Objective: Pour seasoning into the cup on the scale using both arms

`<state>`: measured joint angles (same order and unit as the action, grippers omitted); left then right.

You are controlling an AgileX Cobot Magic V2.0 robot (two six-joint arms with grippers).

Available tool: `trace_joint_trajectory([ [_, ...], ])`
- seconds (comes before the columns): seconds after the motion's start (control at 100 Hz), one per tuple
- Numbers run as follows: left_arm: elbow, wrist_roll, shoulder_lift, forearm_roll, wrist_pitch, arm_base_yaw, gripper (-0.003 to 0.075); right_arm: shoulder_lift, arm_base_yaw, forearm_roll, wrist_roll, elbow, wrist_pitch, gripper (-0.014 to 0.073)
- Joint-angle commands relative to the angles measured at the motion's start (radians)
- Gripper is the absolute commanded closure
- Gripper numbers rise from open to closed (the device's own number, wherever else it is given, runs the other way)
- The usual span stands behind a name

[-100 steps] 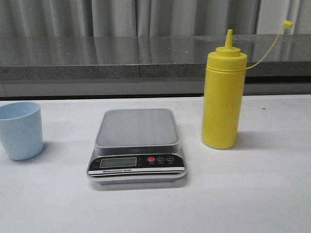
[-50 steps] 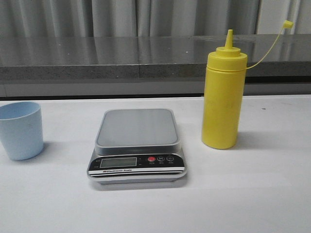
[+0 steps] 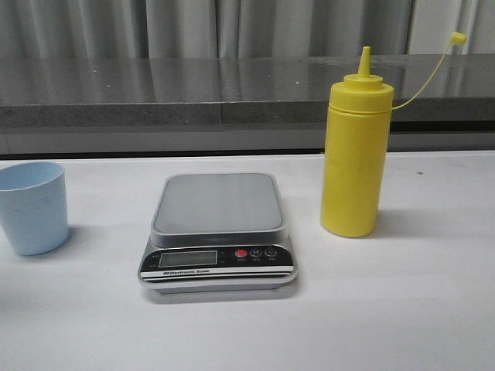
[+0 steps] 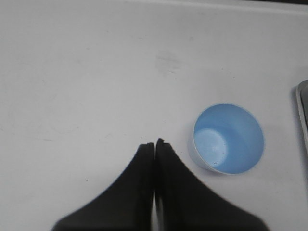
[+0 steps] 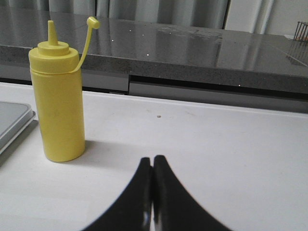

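The yellow seasoning bottle stands upright on the white table, right of the scale, cap dangling on its tether. It also shows in the right wrist view. The pale blue cup stands empty at the far left; the left wrist view shows it from above. The scale's grey platform is bare. My left gripper is shut and empty, beside the cup and apart from it. My right gripper is shut and empty, off to the side of the bottle. Neither gripper shows in the front view.
A dark grey counter ledge runs along the back of the table, with curtains behind it. The scale's edge shows in the left wrist view and in the right wrist view.
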<state>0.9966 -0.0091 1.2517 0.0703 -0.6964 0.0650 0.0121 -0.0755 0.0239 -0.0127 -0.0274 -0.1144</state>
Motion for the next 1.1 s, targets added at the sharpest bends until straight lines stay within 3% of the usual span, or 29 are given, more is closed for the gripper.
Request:
trace_joint_trajectory([
  [0.0,0.043,0.001,0.014,0.016,0.046,0.002,0.0739,0.018,0.005,0.011,-0.003,0.022,0.075,0.0661],
  [0.14,0.043,0.064,0.045,0.048,0.050,-0.026,0.0696,0.018,0.005,0.011,-0.003,0.022,0.075,0.0661],
  [0.38,0.043,0.073,0.047,0.062,0.094,-0.066,0.0274,0.018,0.005,0.011,-0.003,0.022,0.075,0.0661],
  [0.45,0.043,0.073,0.047,0.063,0.105,-0.066,0.0200,0.018,0.005,0.011,-0.003,0.022,0.075,0.0661],
  [0.71,0.043,0.072,0.060,0.068,0.174,-0.066,0.0187,0.018,0.005,0.011,-0.003,0.022,0.075,0.0661],
  [1.09,0.043,0.072,0.235,0.134,0.200,-0.066,0.0187,0.018,0.005,0.011,-0.003,0.022,0.075,0.0661],
])
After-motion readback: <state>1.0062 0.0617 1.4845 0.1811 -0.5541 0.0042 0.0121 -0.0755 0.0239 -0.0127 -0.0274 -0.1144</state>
